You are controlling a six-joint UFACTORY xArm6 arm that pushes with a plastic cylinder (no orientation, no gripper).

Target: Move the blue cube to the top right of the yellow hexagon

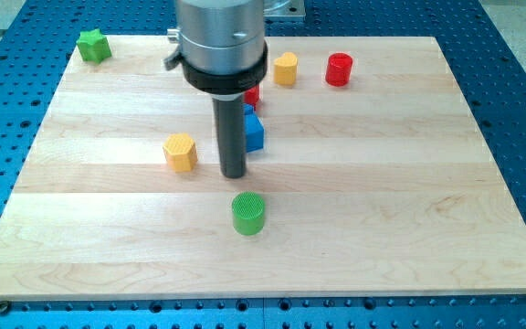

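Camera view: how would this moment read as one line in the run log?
my tip left of blue cube | yellow hexagon left of tip | cube not yet top right

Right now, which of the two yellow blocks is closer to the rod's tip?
The yellow hexagon, just to the view's left of my tip. The other yellow block sits far up near the board's top edge, beside the red cylinder.

Blue cube [255, 131], yellow hexagon [180, 152]

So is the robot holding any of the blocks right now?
No, I hold nothing; I only have a rod for pushing. My tip sits just to the view's left of the blue cube, between it and the yellow hexagon.
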